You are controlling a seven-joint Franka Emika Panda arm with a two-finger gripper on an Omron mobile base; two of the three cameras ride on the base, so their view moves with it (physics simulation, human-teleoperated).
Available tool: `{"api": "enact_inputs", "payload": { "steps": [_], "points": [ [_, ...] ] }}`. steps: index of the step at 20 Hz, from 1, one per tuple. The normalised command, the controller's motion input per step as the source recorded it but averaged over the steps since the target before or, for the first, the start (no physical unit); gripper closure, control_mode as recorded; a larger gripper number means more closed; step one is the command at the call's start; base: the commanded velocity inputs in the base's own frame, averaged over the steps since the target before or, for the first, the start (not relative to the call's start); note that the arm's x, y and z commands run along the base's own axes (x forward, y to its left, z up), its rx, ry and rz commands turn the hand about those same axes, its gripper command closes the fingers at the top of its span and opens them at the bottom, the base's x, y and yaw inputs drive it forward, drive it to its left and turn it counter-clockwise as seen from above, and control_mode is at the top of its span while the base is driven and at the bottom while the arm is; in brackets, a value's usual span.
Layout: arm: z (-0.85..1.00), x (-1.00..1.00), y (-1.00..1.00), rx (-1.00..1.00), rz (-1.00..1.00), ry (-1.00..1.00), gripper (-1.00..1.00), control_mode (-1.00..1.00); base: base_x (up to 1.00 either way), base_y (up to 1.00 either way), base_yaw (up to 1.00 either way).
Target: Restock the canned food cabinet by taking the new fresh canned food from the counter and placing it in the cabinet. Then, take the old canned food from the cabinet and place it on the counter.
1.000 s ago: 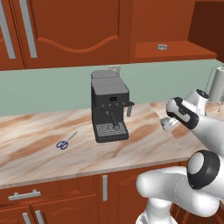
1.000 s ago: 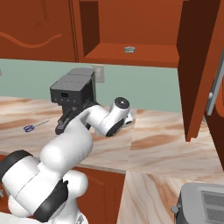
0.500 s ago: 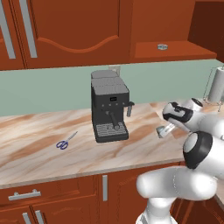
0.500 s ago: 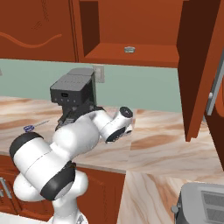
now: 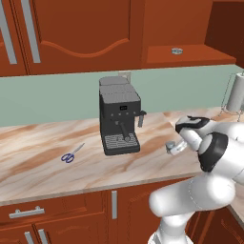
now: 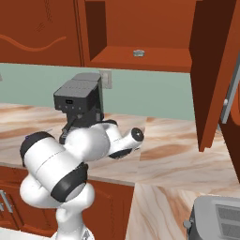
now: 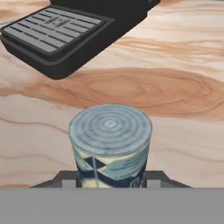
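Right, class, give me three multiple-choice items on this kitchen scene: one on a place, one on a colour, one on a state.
1. Where does the flat silver tin lie?
A. On the cabinet shelf
B. On the counter
C. On the coffee machine

2. What colour are the handles of the scissors?
A. Red
B. Blue
C. Green

3. How does the bluish can stand?
A. On its side
B. Upside down in the sink
C. Upright at the end effector

Answers: 1 A, both base views show it on the open shelf; 2 B, seen on the counter left of the coffee machine; 3 C, the hand view shows its round top facing up.
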Motion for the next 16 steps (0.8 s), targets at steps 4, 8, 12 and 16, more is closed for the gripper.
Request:
{"api": "enact_inputs", "payload": {
  "steps": [4, 8, 12, 16],
  "points": [
    [-0.06, 0.24, 0.27, 0.0, 0.0, -0.18, -1.0, -1.0, 0.0, 0.0, 0.0],
    [0.0, 0.03, 0.03, 0.0, 0.0, -0.03, -1.0, -1.0, 0.0, 0.0, 0.0],
    [0.19, 0.0, 0.0, 0.02, 0.0, 0.0, -1.0, -1.0, 0.0, 0.0, 0.0],
    [0.87, -0.05, 0.04, 0.03, 0.0, 0.0, -1.0, -1.0, 0.0, 0.0, 0.0]
  ]
}}
